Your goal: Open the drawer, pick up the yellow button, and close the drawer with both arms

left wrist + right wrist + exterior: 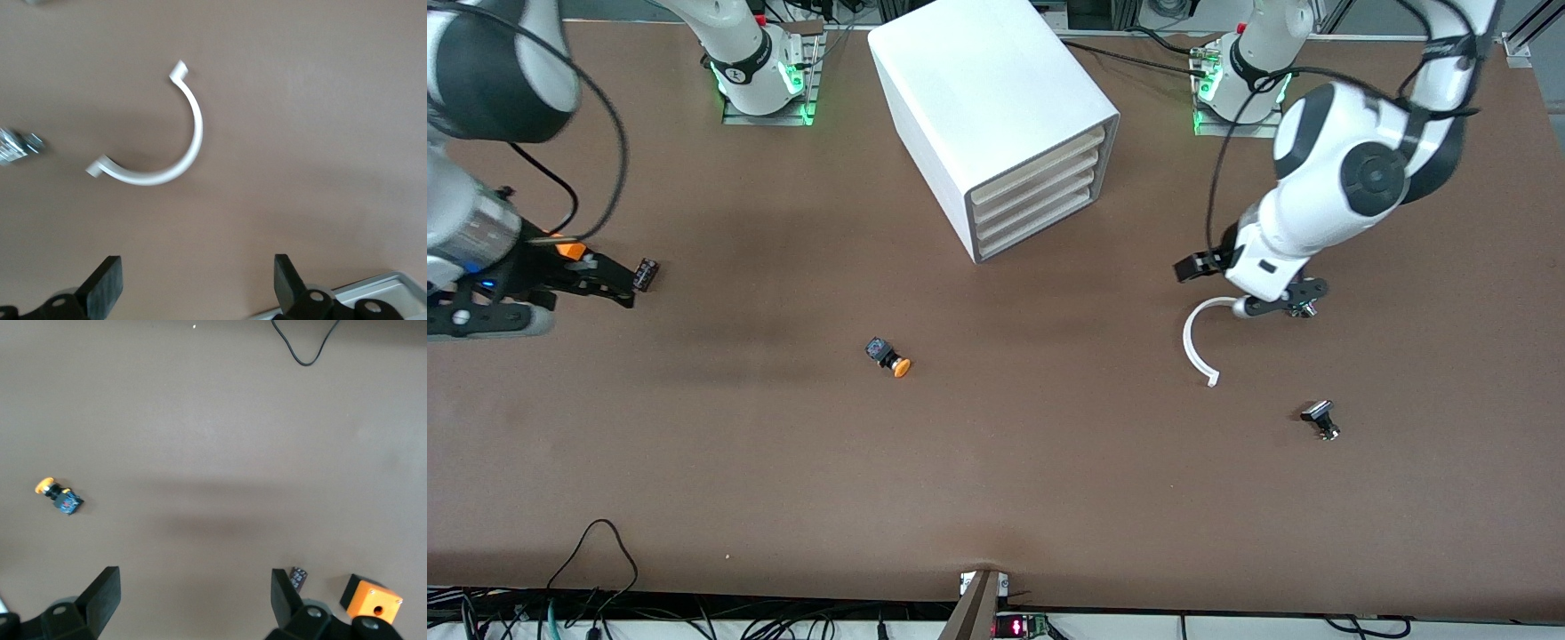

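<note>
The white cabinet stands at the robots' edge of the table, all four drawers shut; the uppermost drawer shows its cream front strip. The button, orange cap and dark body, lies on its side on the bare table, nearer to the front camera than the cabinet. It also shows in the right wrist view. My left gripper is open and empty, over the table toward the left arm's end. My right gripper is open and empty, over the right arm's end.
A white C-shaped clip lies under the left gripper, with a metallic part beside it. Another black-headed metallic part lies nearer the front camera. An orange cube with a hole and a small dark piece lie by the right gripper.
</note>
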Tool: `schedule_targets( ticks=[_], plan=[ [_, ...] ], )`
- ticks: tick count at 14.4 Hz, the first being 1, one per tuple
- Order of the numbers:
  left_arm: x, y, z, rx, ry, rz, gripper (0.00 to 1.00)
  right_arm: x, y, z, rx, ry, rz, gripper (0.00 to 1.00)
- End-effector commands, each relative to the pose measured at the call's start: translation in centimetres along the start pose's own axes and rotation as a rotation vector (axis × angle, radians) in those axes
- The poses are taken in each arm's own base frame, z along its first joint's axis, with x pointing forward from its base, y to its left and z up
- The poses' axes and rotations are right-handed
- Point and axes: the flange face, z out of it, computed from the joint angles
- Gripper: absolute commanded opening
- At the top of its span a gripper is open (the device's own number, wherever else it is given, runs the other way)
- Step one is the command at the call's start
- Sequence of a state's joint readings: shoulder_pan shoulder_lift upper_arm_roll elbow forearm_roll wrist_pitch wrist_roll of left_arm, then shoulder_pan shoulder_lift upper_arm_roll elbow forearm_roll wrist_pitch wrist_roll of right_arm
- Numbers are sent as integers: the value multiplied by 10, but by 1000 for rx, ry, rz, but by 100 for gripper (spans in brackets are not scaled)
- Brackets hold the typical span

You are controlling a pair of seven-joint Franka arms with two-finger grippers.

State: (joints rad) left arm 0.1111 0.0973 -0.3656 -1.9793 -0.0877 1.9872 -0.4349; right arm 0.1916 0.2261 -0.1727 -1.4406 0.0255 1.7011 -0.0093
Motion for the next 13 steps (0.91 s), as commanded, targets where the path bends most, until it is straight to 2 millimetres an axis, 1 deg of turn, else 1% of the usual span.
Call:
schedule_targets(
  ticks=[1,3,4,6,7,8,10,13],
  plan=[
    [0,-49,-58,53,47,161,100,-14,14,-17,26,-16,-24,100],
    [-1,-85,-94,75,75,260,100,-22,20,-27,5,-26,-77,100],
    [-3,-98,-112,77,89,270,100,-23,21,-25,-2,-37,-81,100],
    [-16,-108,-143,85,111,288,100,-26,21,-28,-4,-41,-67,100],
    [-22,-112,-153,91,110,297,100,-28,21,-31,-3,-41,-61,100],
    [-27,-114,-158,94,103,305,100,-32,23,-34,-2,-45,-33,100],
    [-23,-123,-164,92,98,290,100,-32,25,-34,-5,-50,25,100],
    [-22,-123,-164,94,96,305,100,-32,31,-33,-7,-54,45,100]
  ],
)
